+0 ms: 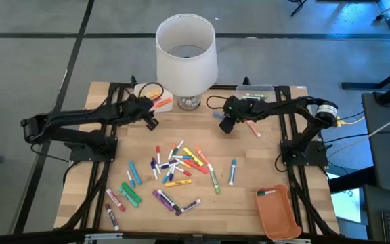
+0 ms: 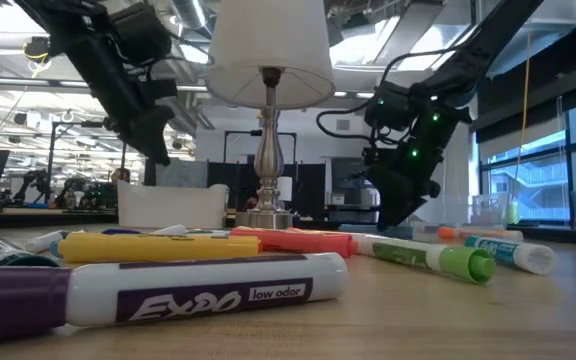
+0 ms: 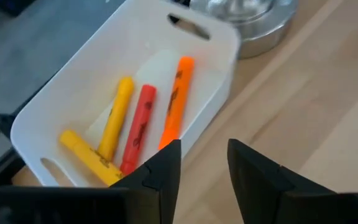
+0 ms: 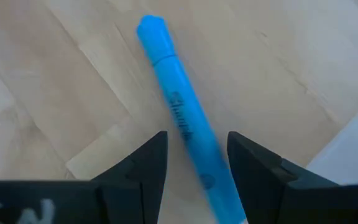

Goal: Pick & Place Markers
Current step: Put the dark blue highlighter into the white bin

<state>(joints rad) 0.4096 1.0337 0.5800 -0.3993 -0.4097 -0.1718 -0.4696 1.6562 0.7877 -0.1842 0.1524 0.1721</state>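
Many markers [image 1: 178, 166] lie scattered on the middle of the wooden table. A white bin [image 3: 55, 106] at the far left holds two yellow markers, a red one and an orange marker [image 3: 176, 99]. My left gripper [image 3: 205, 146] hovers open and empty over the table, just on the near side of that bin [image 1: 147, 95]. My right gripper [image 4: 197, 140] is open and tipped down over a blue marker [image 4: 173, 93] that lies on the table. Its fingers stand on either side of the marker without pinching it. In the high view the blue marker [image 1: 217, 115] pokes out beside the right gripper [image 1: 226, 126].
A lamp with a white shade [image 1: 186, 54] stands at the far middle, between the two grippers. A clear container [image 1: 257, 90] sits at the far right, with a pink marker [image 1: 253, 127] on the table near it. An orange tray [image 1: 278, 211] lies at the near right.
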